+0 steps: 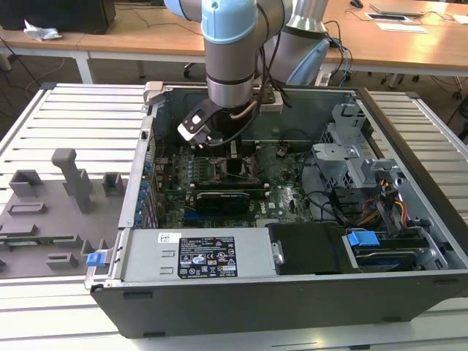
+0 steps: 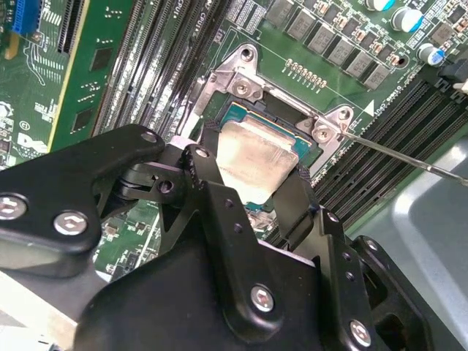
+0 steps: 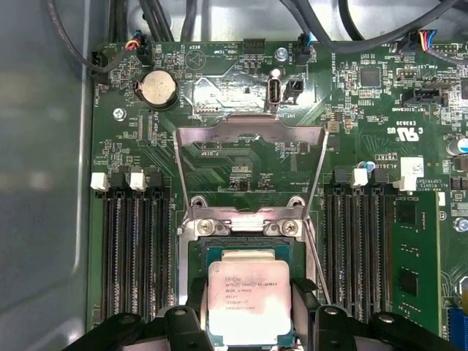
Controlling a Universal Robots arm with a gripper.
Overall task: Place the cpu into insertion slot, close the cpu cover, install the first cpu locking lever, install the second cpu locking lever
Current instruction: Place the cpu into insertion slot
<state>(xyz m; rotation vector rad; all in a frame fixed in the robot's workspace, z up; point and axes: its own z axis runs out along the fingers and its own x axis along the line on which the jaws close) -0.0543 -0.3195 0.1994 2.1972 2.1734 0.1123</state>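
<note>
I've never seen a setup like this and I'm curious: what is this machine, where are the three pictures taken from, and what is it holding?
It is a robot arm reaching into an open computer case on a slatted table. The exterior view looks on from outside; both wrist views ride on the arm, looking at the motherboard. The gripper holds the cpu at the insertion slot. The cpu cover stands open.
</note>
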